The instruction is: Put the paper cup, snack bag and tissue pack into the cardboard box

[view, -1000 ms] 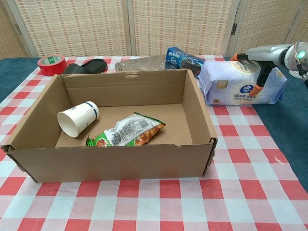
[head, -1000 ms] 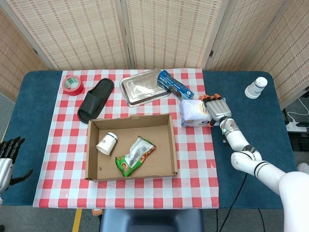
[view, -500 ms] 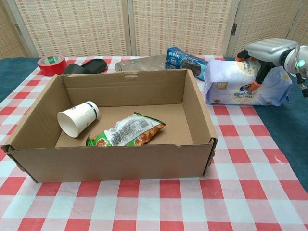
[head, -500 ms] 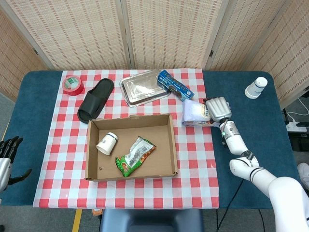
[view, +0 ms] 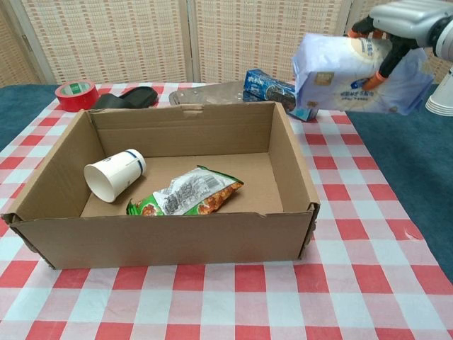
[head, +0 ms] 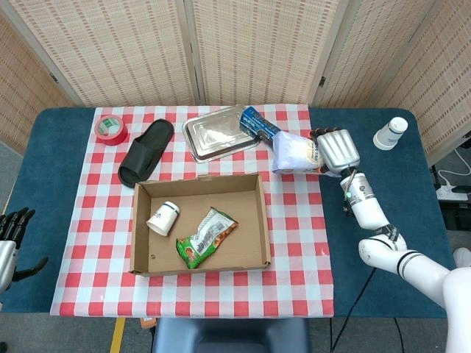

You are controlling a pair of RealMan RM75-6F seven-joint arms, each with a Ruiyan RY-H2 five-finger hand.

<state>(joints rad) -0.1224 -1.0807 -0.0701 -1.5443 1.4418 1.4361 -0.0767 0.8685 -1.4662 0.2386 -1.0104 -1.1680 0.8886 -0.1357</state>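
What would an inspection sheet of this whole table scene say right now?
Surface: table under blue cover, red-checked cloth over the middle.
Job's things: paper cup and snack bag lie in the cardboard box; tissue pack held in the air to the box's right.
Clutter: red tape roll, black slipper, metal tray, blue packet, second cup.
Hands: right hand grips the tissue pack; left hand holds nothing, at the table's left edge.
Cables: white power strip beside the table.
Surroundings: woven screens behind.
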